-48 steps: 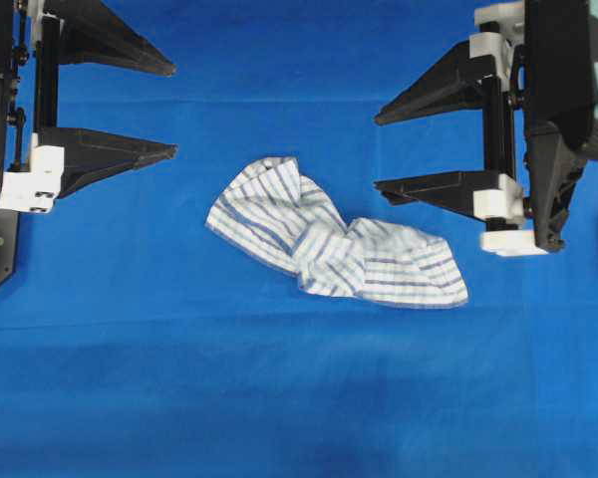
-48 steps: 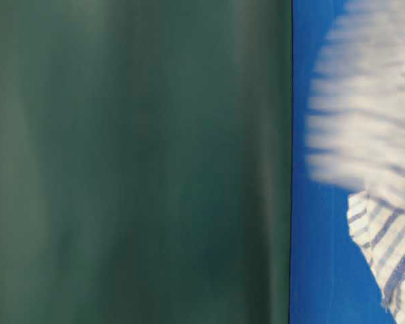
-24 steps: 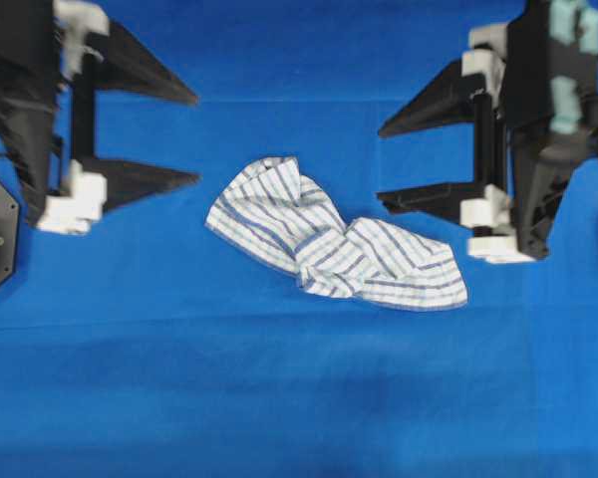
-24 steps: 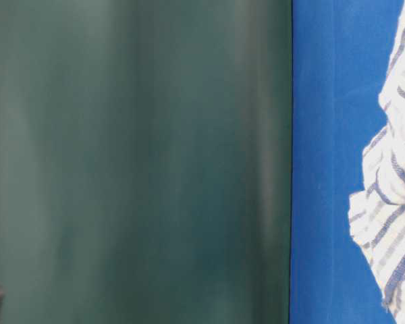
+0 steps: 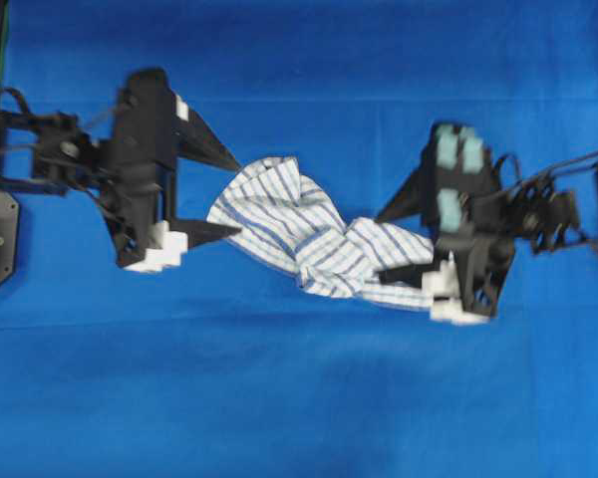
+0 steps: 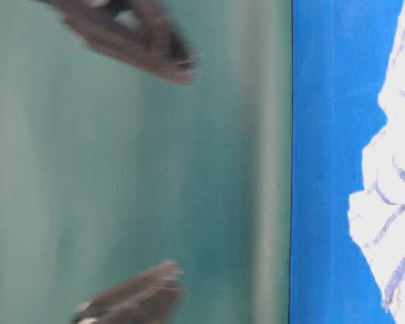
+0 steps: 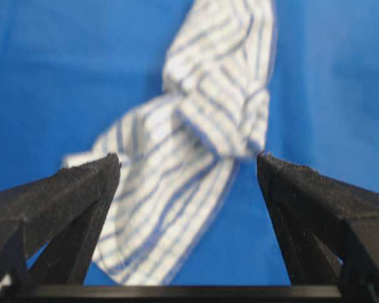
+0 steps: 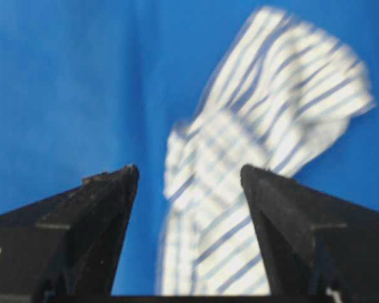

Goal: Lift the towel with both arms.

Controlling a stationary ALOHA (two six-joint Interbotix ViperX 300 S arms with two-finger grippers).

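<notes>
The towel [image 5: 319, 234], white with thin blue and grey stripes, lies crumpled on the blue table cloth [image 5: 299, 398]. My left gripper [image 5: 239, 199] is open at the towel's left end, one finger on either side of its edge. In the left wrist view the towel [image 7: 202, 95] runs away between the wide-apart fingers of the left gripper [image 7: 188, 161]. My right gripper [image 5: 381, 247], on the arm with teal tape, is open over the towel's right end. The right wrist view shows the towel [image 8: 271, 82] between and beyond the fingers of the right gripper [image 8: 189, 170]. Neither gripper holds cloth.
The blue table cloth spreads on all sides of the towel. In the table-level view the towel [image 6: 391, 202] sits at the right edge, and blurred dark fingers [image 6: 148, 47] hang before a green backdrop [image 6: 121, 169].
Both arms have swung inward from the upper corners and come down to the towel's two ends. Their jaws stayed wide apart. The towel has settled.
</notes>
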